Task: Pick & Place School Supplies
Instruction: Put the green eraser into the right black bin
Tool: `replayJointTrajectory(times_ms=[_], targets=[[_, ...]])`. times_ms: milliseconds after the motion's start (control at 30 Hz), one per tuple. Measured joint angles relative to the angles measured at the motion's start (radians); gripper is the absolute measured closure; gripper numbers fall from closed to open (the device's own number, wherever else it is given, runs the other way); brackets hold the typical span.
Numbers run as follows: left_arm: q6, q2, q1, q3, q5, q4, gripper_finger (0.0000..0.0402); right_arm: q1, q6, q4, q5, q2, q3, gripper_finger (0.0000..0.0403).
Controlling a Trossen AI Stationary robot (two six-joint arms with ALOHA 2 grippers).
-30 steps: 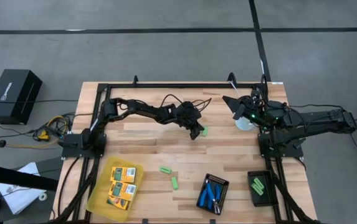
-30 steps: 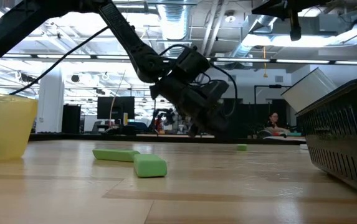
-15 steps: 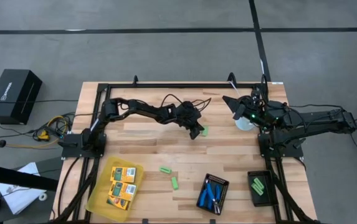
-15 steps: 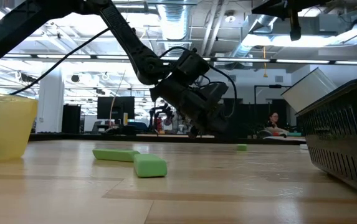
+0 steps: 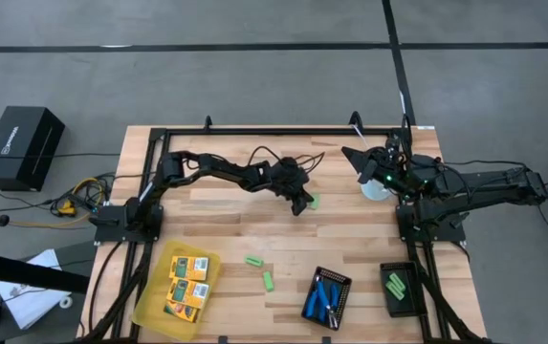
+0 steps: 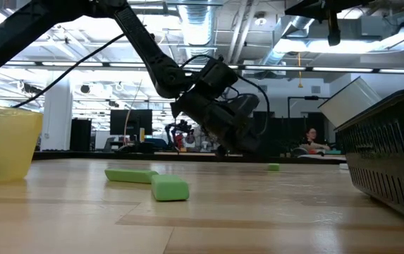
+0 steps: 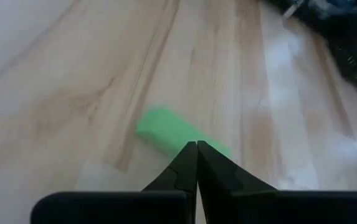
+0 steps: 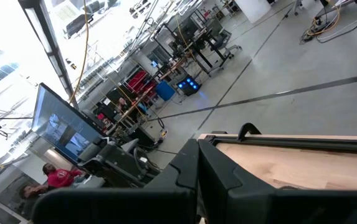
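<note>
Pale wood-plank table point(image 5: 350, 239) in open workshop hall

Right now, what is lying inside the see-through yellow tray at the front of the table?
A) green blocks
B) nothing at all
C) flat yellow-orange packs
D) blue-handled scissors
C: seen from above, the yellow tray holds the yellow-orange packs; the scissors lie in a black tray instead, and three green blocks lie loose on the table.
</note>
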Motion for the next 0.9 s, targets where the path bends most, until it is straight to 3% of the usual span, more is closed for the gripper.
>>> replayJointTrajectory(times_ms=[900], targets=[[-0.044,0.056,0.005,0.006,0.035,-0.064,0.0402,0.000,0.000,0.000,-0.026,0.000,0.000,0.0403]])
